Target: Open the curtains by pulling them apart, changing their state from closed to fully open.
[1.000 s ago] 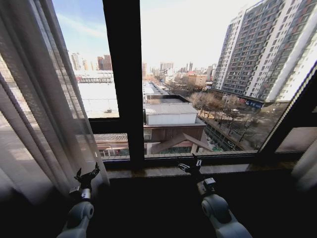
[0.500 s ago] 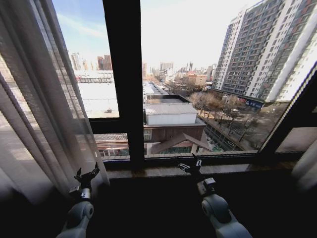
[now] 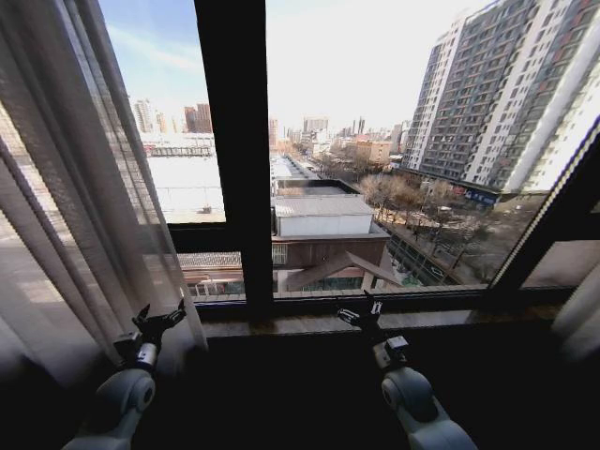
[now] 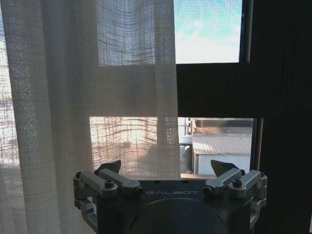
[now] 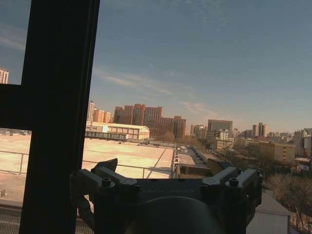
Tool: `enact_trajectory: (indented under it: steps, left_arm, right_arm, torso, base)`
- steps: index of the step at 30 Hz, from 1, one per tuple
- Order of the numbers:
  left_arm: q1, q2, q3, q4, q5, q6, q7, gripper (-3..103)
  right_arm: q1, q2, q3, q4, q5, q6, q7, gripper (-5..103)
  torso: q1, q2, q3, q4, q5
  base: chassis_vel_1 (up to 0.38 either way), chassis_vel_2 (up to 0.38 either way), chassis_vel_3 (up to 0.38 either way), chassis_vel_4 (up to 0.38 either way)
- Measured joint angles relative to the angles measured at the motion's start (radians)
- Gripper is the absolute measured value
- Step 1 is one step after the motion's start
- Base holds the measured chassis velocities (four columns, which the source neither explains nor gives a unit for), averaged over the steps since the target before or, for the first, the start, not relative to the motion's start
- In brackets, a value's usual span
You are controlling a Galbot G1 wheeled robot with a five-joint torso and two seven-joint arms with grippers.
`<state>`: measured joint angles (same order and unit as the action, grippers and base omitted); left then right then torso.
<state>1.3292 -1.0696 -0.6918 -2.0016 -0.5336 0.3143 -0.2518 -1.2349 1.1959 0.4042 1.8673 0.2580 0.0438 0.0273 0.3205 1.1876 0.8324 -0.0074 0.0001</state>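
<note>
Left curtain panel (image 3: 66, 187) bunched at window's left side; right panel (image 3: 581, 314) only sliver at right edge. I judge fabric light, limp, loosely woven, snag-prone; best hold: pinch inner hem low. Dark window frame (image 3: 234, 150), sill (image 3: 309, 323) beyond. Left gripper (image 3: 155, 323) spread, empty, beside hem. Right gripper (image 3: 361, 311) spread, empty, near sill.

The curtains (image 3: 66, 197) are sheer off-white cloth of loose, open, linen-like weave, matt and softly pleated; light passes through the cloth (image 4: 97, 92). The window frame (image 3: 234, 150) looks smooth, dark and matt. The left claw (image 4: 170, 173) has dull grey metal fingers (image 4: 109, 181) on a dark matt body.
</note>
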Motion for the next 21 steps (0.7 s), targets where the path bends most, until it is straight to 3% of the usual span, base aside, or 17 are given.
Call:
enact_trajectory:
  steps: [8, 11, 12, 16, 21]
  left_arm:
    - [0.007, 0.014, -0.008, 0.003, 0.003, -0.008, 0.003, 100]
    - [0.026, 0.055, -0.044, 0.065, 0.036, -0.1, 0.019, 100]
    - [0.041, 0.086, -0.071, 0.112, 0.061, -0.171, 0.033, 100]
    - [0.046, 0.102, -0.091, 0.163, 0.077, -0.232, 0.044, 100]
    - [0.041, 0.097, -0.091, 0.179, 0.081, -0.246, 0.048, 100]
  right_arm:
    - [0.0, 0.0, 0.0, 0.0, 0.0, 0.0, 0.0, 100]
    - [0.0, 0.0, 0.0, 0.0, 0.0, 0.0, 0.0, 100]
    - [0.0, 0.0, 0.0, 0.0, 0.0, 0.0, 0.0, 100]
    - [0.0, 0.0, 0.0, 0.0, 0.0, 0.0, 0.0, 100]
    - [0.0, 0.0, 0.0, 0.0, 0.0, 0.0, 0.0, 100]
  torso:
    - [0.0, 0.0, 0.0, -0.0002, -0.0001]
    - [0.0, 0.0, 0.0, -0.0002, -0.0001]
    - [0.0, 0.0, 0.0, 0.0002, 0.0]
    - [0.0, 0.0, 0.0, 0.0003, -0.0003]
    - [0.0, 0.0, 0.0, -0.0002, 0.0]
  base:
    - [0.0, 0.0, 0.0, 0.0]
    - [0.0, 0.0, 0.0, 0.0]
    - [0.0, 0.0, 0.0, 0.0]
    - [0.0, 0.0, 0.0, 0.0]
    - [0.0, 0.0, 0.0, 0.0]
